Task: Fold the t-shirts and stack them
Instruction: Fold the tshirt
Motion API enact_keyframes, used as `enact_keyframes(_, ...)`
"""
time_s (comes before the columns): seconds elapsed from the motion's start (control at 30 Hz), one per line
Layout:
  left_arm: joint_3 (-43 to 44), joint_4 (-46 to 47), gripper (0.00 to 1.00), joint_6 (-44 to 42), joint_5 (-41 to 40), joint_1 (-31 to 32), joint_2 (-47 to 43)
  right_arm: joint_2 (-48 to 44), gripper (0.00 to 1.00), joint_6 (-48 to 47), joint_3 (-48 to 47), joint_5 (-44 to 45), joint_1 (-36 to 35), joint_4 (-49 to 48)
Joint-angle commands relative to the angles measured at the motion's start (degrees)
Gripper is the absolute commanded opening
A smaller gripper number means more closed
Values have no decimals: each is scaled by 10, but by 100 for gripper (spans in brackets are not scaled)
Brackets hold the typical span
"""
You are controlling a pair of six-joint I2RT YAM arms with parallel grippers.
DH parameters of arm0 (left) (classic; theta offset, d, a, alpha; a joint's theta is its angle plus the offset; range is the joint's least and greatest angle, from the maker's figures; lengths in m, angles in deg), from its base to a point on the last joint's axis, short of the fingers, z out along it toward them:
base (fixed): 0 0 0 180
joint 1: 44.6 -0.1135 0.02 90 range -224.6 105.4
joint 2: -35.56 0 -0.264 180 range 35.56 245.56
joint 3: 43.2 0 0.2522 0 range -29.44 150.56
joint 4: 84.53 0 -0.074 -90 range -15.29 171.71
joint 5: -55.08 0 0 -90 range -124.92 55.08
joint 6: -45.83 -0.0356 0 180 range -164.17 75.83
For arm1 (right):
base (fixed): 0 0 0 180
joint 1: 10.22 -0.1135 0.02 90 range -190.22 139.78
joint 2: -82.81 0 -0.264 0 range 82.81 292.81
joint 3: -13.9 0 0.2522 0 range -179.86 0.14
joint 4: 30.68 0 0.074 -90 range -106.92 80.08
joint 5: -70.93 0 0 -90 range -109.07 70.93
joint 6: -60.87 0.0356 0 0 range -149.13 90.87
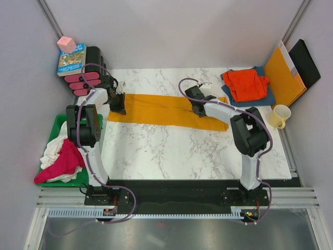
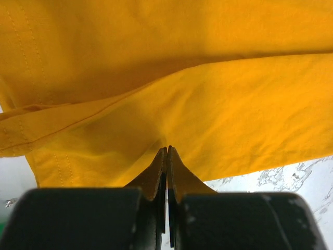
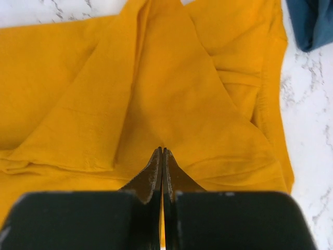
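Note:
A mustard-yellow t-shirt (image 1: 161, 109) lies folded into a long strip across the back of the marble table (image 1: 171, 151). My left gripper (image 1: 118, 107) is at the strip's left end, its jaws shut, pinching a crease of the yellow cloth (image 2: 167, 148). My right gripper (image 1: 197, 109) is near the right end and is also shut, with a pucker of the cloth at its tips (image 3: 162, 149). A red-orange t-shirt (image 1: 247, 83) lies on a dark blue t-shirt (image 1: 265, 96) at the back right. A magenta t-shirt (image 1: 65, 159) and a white t-shirt (image 1: 52, 148) are heaped in a green bin (image 1: 57, 125).
An orange-yellow folder (image 1: 283, 75) and a black board (image 1: 304, 62) lean at the right wall. A cream mug (image 1: 280, 115) stands near the right edge. A book (image 1: 71, 60) with a pink cube (image 1: 66, 44) sits at the back left, beside red rolls (image 1: 86, 83).

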Motion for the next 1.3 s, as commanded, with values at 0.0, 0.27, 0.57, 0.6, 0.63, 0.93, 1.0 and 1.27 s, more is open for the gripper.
enact_keyframes(0.0, 17, -8, 2, -21, 3, -2, 2, 30, 0, 5, -51, -10, -3, -12)
enact_keyframes(0.27, 8, -10, 2, -25, -8, 0, 7, 99, 0, -13, -152, -30, -3, -1)
enact_keyframes(0.57, 0, -10, 3, -28, -12, 1, 13, 179, 1, -59, -270, -171, 8, -55)
enact_keyframes(0.6, 1, -10, 3, -28, -13, 1, 14, 183, 4, -65, -295, -173, 9, -53)
enact_keyframes(0.63, 2, -10, 4, -28, -16, 1, 14, 182, 9, -65, -300, -170, 10, -52)
enact_keyframes(0.93, 39, 19, 20, -3, 24, -7, -38, -8, 41, -70, -133, -144, -19, -77)
enact_keyframes(1.0, 93, 18, 21, 0, 37, -5, -13, -50, 36, -72, -67, -136, -52, -73)
enact_keyframes(1.27, 391, -76, 18, 6, -1, 3, 176, -125, 5, 39, 119, -134, -147, -39)
